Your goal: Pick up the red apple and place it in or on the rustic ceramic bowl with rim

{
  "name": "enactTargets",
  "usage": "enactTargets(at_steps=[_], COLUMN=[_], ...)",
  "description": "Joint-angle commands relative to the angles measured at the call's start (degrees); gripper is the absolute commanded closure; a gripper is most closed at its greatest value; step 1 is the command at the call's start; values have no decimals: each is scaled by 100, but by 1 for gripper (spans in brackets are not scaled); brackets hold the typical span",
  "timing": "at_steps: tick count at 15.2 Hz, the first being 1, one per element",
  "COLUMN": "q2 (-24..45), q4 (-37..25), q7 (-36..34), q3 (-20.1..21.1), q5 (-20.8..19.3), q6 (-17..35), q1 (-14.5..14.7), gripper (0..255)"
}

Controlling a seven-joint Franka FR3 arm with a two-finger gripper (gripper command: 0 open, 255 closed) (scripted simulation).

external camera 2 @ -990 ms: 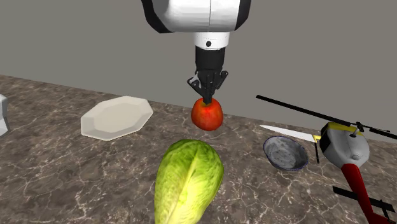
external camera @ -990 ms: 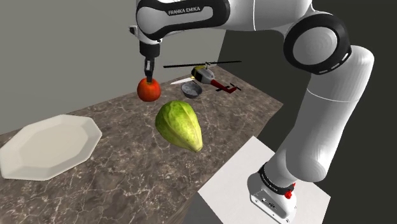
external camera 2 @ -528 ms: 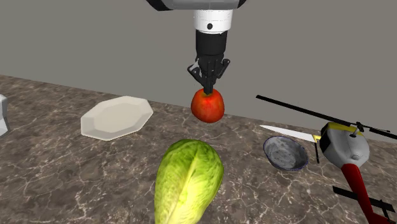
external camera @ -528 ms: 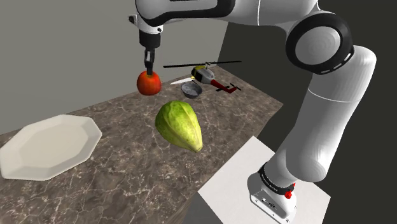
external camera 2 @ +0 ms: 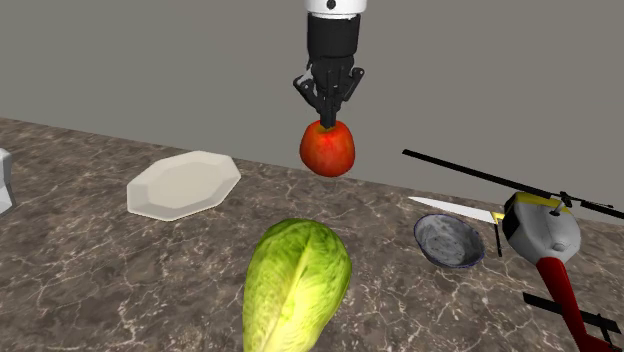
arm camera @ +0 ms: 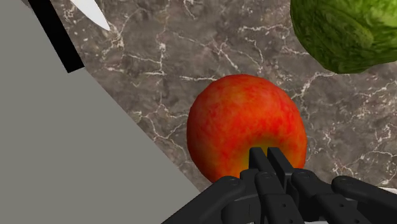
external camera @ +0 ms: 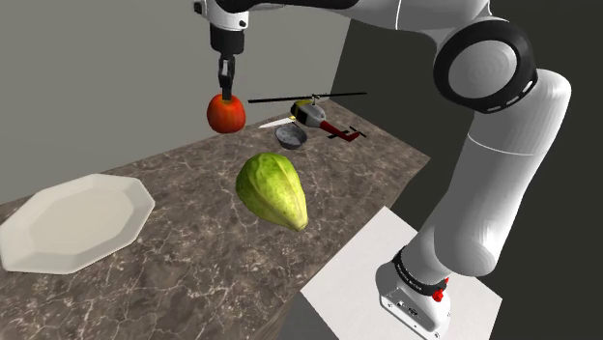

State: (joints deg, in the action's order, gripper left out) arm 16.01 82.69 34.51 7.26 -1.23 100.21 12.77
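Higher than before: my hand carries the red apple (clamped tight on its top) above the table.

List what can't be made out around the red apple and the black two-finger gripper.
- Wrist view: what the black two-finger gripper pinches on the red apple; its fingers cover that spot.
- Second exterior view: the white object, cut off by the left edge.
- Second exterior view: the handle end of the white-bladed knife, behind the red-tailed toy helicopter.

The gripper hangs straight down, high up (2 fingers clasping the apple).
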Motion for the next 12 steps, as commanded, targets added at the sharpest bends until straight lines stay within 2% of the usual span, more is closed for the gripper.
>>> enactTargets(at_steps=[1, 6, 12], q2=[22, 88, -295], q4=[-191, -634, -441], q7=[-10, -16, 696], q3=[4, 7, -236], q5=[-4, -12, 109], q6=[-171, -549, -742], q1=[10, 23, -457], gripper=[255, 255, 255])
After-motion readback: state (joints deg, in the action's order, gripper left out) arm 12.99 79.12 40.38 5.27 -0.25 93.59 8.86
